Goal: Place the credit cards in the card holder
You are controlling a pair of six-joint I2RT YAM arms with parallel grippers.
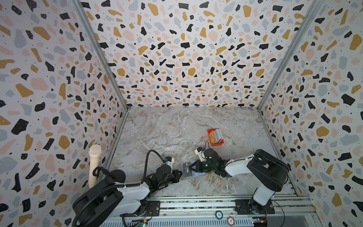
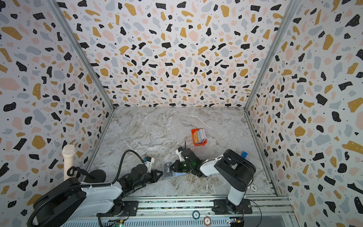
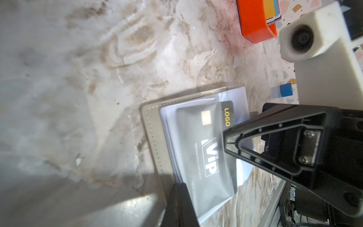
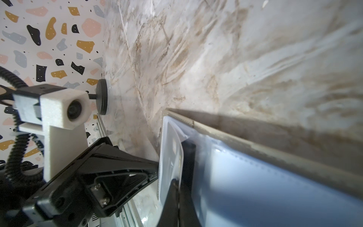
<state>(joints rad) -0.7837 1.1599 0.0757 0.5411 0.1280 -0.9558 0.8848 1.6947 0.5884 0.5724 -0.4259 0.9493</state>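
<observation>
The grey card holder [image 1: 196, 174] [image 2: 177, 174] [image 3: 155, 133] lies open near the table's front, its pale blue clear pockets [image 4: 275, 186] facing up. A dark grey "Vip" card [image 1: 187, 170] [image 2: 167, 170] [image 3: 198, 149] sits mostly inside the top pocket, with its "LOGO" end sticking out. My left gripper [image 1: 180, 174] [image 3: 181, 186] is shut on the pocket's edge. From the other side my right gripper [image 1: 191, 168] [image 4: 176, 181] is shut on the card's protruding edge. More credit cards [image 1: 216, 135] [image 2: 199, 135] stand in a small orange tray [image 1: 218, 143] [image 3: 255, 25] farther back on the right.
A cream microphone [image 1: 94, 165] on a black round base [image 4: 102, 96] stands at the left wall. A blue block [image 2: 244, 154] [image 3: 285, 90] sits behind the right arm. Poker chips [image 1: 219, 214] rest on the front rail, and one chip [image 2: 254, 187] lies by the right arm's base.
</observation>
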